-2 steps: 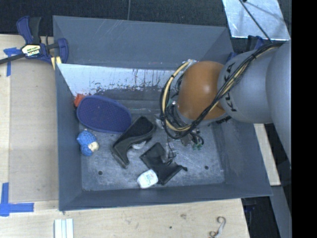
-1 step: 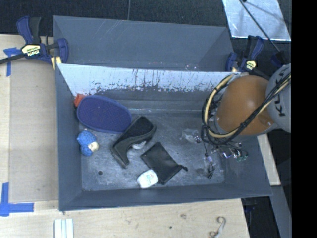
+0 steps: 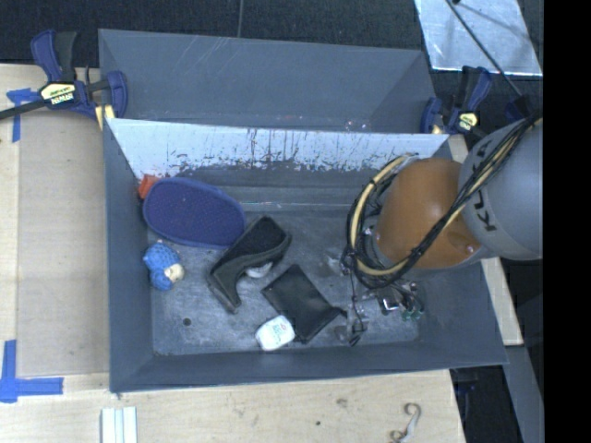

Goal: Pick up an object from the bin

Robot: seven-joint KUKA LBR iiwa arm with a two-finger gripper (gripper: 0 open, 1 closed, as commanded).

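My gripper is low in the bin's front right part, under the orange wrist cover. It stands just to the right of a flat black wallet-like piece that lies tilted on the bin floor. Whether it touches that piece I cannot tell, and nothing shows between its fingertips. A small white rounded object rests against the black piece's front left corner. Behind that, a black shoe-shaped thing lies towards the bin's middle.
A blue oval disc with an orange bit at its back edge lies at the left rear. A small blue figure sits by the left wall. The arm and its cables hang over the bin's right side.
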